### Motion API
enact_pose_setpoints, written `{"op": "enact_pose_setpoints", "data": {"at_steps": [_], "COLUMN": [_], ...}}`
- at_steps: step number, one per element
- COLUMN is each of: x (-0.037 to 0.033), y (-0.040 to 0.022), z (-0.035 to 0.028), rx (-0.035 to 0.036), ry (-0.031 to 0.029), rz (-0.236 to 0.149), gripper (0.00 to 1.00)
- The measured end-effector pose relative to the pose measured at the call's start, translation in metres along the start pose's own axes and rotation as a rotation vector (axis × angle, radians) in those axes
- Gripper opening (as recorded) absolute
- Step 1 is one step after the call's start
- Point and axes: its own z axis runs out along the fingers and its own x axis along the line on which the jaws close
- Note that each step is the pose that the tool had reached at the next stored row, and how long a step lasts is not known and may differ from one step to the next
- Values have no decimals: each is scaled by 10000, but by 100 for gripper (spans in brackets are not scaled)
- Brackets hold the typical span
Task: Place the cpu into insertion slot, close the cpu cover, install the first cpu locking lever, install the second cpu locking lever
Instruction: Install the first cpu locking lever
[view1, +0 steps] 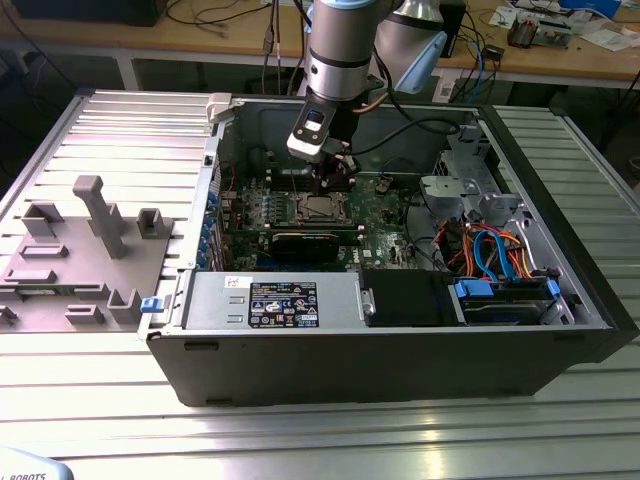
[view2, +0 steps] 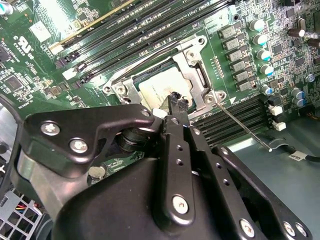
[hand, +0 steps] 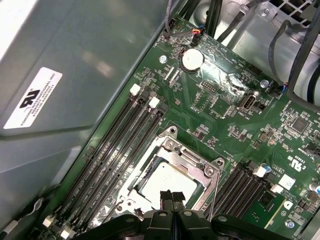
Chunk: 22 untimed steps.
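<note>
The cpu (view2: 159, 86) (hand: 159, 181) lies flat in the insertion slot (view1: 318, 207) on the green motherboard, silver top up. The cpu cover (view2: 194, 70) (hand: 196, 163) is down around it, and the chip shows through its square window. My gripper (view2: 176, 98) (hand: 171, 196) is shut with nothing between its black fingertips. It hovers at the edge of the chip, just over the cover's rim. A thin wire locking lever (view2: 245, 127) (hand: 214, 200) slants out from one corner of the socket. In the exterior view my gripper (view1: 330, 182) hangs inside the case above the socket.
Rows of black memory slots (hand: 120, 145) flank the socket on both sides. Capacitors (view2: 260, 55) stand close by. The open case holds a power supply (view1: 275, 300), cables (view1: 490, 250) and a drive bay at the exterior view's right. A grey fixture tray (view1: 90, 250) sits outside the case.
</note>
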Motion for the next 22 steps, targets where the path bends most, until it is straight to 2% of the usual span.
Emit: {"op": "enact_pose_setpoints", "data": {"at_steps": [22], "x": [0], "y": [0], "z": [0], "rx": [2], "ry": [-7], "rz": [-217], "gripper": [11]}}
